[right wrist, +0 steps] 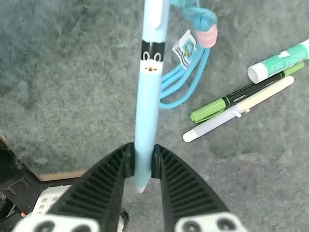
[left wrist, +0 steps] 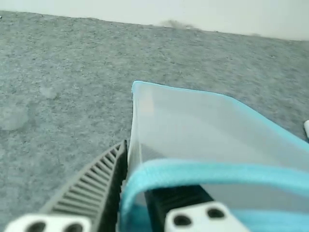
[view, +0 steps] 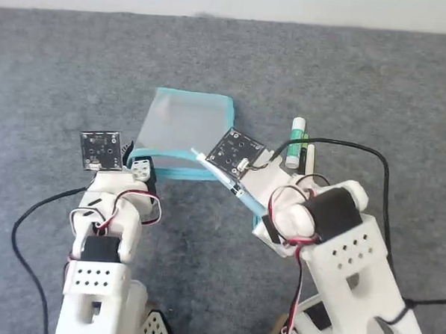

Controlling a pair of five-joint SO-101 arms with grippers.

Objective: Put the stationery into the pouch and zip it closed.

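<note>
- Pouch point(view: 186, 128): clear with a teal trim, lies on the grey carpet point(view: 347, 76) at upper centre of the high view, its open teal-edged mouth toward the arms.
- Left claw point(view: 142, 166): sits at the pouch's lower-left corner in the high view.
- In the left wrist view the left claw point(left wrist: 137, 193) is closed down on the pouch point(left wrist: 203, 130) near its mouth, the ribbed grey finger on the outside and the black finger under the teal zipper band.
- That pouch corner stands lifted off the carpet point(left wrist: 58, 77).
- Right claw point(view: 261, 209): right of centre in the high view, pinched tight near the writing tip of a light blue pen point(view: 233, 186).
- The blue pen slants up-left; its clip end is just at the pouch's lower-right edge. Cannot tell if the clip end is inside the mouth.
- Right wrist view: right claw point(right wrist: 143, 164) has both fingers pressed on the blue pen point(right wrist: 149, 82), only a short stub sticking out behind them.
- Glue stick point(view: 297, 139): on the carpet right of the pouch, outside it.
- Right wrist view: glue stick point(right wrist: 277, 60), green marker point(right wrist: 231, 100) and white pen point(right wrist: 236, 112) lie side by side, nearly parallel.
- A blue cord point(right wrist: 200, 18) with a pink bead and a small tag lies on the carpet between the blue pen and those three.
</note>
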